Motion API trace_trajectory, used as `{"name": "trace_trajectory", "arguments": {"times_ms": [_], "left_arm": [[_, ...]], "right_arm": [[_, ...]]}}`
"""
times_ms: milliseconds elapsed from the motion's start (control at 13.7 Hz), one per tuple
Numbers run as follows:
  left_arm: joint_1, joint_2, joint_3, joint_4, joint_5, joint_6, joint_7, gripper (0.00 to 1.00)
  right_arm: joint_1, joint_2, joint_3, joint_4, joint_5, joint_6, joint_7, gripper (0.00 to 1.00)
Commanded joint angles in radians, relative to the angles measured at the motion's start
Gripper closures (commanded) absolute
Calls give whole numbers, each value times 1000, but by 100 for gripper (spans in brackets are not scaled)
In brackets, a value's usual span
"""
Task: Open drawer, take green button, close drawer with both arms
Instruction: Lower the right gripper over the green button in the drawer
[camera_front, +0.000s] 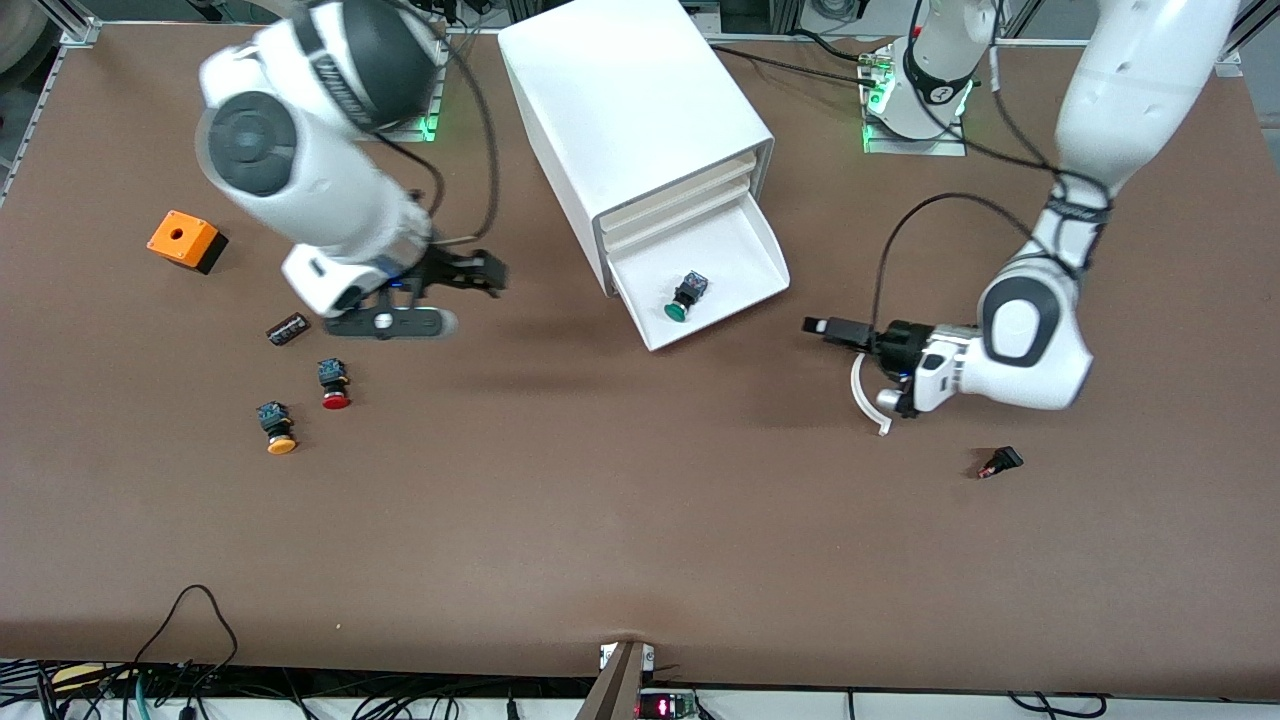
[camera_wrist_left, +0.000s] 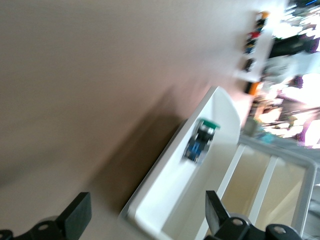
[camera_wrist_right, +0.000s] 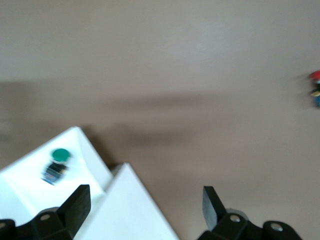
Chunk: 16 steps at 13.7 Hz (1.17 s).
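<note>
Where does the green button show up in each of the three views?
Front view: green button lies in the open drawer, in front of the cabinet.
Left wrist view: button near the middle, in the drawer.
Right wrist view: button low at the edge, in the drawer.
Shared landmark: the white drawer's rim.

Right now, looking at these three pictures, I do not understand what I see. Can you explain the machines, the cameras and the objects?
Two robot arms work at a brown table. One picture looks down from across the table; each of the others comes from a camera on one arm's wrist. The white cabinet has its bottom drawer pulled out, with a green button inside. The left gripper is beside the drawer, fingers open, holding nothing. The right gripper, also open and empty, is over the table, toward the right arm's end. There lie a red button, a yellow-orange button and an orange box.
</note>
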Motion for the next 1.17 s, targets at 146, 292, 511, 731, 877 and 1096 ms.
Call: {"name": "trace_trajectory", "arguments": {"times_ms": [146,292,511,731,877,1096], "left_arm": [[95,-47,-2,202,323,-203,-116,0],[111,-50,-2,287,432,-254,-116,0],[91,-133,15,328,561,-271,-131,0],[-38,-252,125,315,685,-268,-202,0],[-69,-311,135,312,739,-266,-204,0],[-90,-398,167,254,741,-188,-233,0]], "right_arm": [[199,233,-15,200,-6,74,397,1],[251,295,-15,234,-49,127,503,1],[311,401,-16,322,-63,163,613,1],[362,474,-22,366,-90,184,702,1],[380,497,-22,364,-96,195,738,1],[397,524,-21,358,-125,195,791,1]]}}
